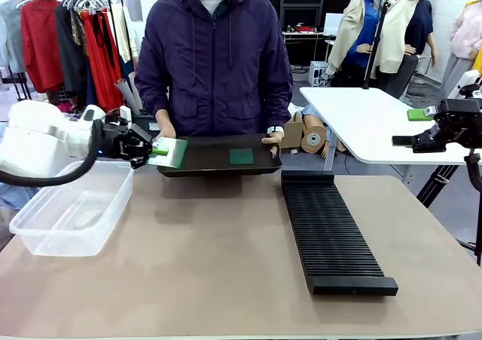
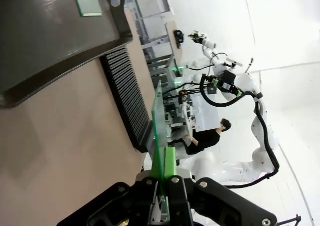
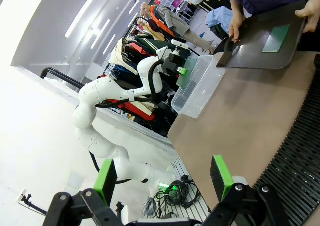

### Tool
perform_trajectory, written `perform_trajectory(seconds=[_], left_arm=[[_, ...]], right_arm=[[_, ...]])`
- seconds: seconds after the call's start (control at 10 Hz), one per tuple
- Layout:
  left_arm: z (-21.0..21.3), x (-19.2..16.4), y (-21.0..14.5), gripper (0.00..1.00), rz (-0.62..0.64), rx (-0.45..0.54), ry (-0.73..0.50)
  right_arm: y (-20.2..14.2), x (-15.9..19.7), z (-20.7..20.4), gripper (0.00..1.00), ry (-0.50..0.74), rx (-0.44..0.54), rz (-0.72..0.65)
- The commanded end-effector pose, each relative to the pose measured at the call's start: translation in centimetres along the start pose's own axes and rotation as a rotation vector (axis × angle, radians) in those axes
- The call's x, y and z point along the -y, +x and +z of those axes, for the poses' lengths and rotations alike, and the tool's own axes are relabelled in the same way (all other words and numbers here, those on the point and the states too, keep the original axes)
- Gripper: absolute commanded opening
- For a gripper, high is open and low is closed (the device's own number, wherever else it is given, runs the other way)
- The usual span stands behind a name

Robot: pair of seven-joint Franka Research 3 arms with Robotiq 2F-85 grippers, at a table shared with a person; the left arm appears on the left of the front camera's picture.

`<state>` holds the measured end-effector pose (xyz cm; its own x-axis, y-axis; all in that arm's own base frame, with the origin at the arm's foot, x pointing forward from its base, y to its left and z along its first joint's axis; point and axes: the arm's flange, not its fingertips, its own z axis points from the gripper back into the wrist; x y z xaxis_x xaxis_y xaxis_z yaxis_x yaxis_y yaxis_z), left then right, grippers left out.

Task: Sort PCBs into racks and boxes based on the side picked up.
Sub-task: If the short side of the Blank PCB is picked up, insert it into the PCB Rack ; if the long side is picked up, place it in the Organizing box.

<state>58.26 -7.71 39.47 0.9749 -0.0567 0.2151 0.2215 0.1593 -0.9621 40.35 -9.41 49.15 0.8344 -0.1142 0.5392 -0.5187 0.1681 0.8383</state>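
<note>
Left gripper (image 1: 154, 151) clamped on light PCB (image 1: 172, 152) at tray's (image 1: 207, 161) left end, near clear box (image 1: 71, 213). Right gripper (image 3: 164, 176) spread wide, idle. Dark PCB (image 1: 241, 156) lies on tray. Rack (image 1: 331, 234) and box apparently unfilled: sorting barely begun.

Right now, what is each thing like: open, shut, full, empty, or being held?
Left claw: shut on the light green PCB.
Right claw: open, empty.
Light green PCB: gripped, in the air.
Dark green PCB: lying flat in the tray.
Tray: held by the person's two hands.
Tub: open, looks empty.
Rack: flat on the table, slots empty.
</note>
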Motion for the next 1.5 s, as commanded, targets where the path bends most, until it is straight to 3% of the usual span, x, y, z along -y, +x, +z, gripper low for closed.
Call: perform_trajectory(seconds=[0.0, 0.2, 0.5, 1.0, 1.4], left_arm=[[1.9, 1.9, -1.0, 0.00, 0.033, -0.048, 0.134], [4.7, 3.0, -1.0, 0.00, 0.089, -0.091, 0.344], [8.1, 3.3, -0.9, 0.00, 0.133, -0.126, 0.557], [13.4, 3.1, -1.6, 0.00, 0.116, -0.072, 0.748], [14.1, 3.1, -1.7, 0.00, 0.089, -0.056, 0.837]], right_arm=[[0.0, -0.2, 0.0, 1.00, 0.006, 0.004, 0.007], [0.0, -0.2, 0.0, 1.00, 0.006, 0.004, 0.007], [0.0, -0.2, 0.0, 1.00, 0.006, 0.004, 0.007], [0.0, -0.2, 0.0, 1.00, 0.006, 0.004, 0.007], [0.0, -0.2, 0.0, 1.00, 0.006, 0.004, 0.007]])
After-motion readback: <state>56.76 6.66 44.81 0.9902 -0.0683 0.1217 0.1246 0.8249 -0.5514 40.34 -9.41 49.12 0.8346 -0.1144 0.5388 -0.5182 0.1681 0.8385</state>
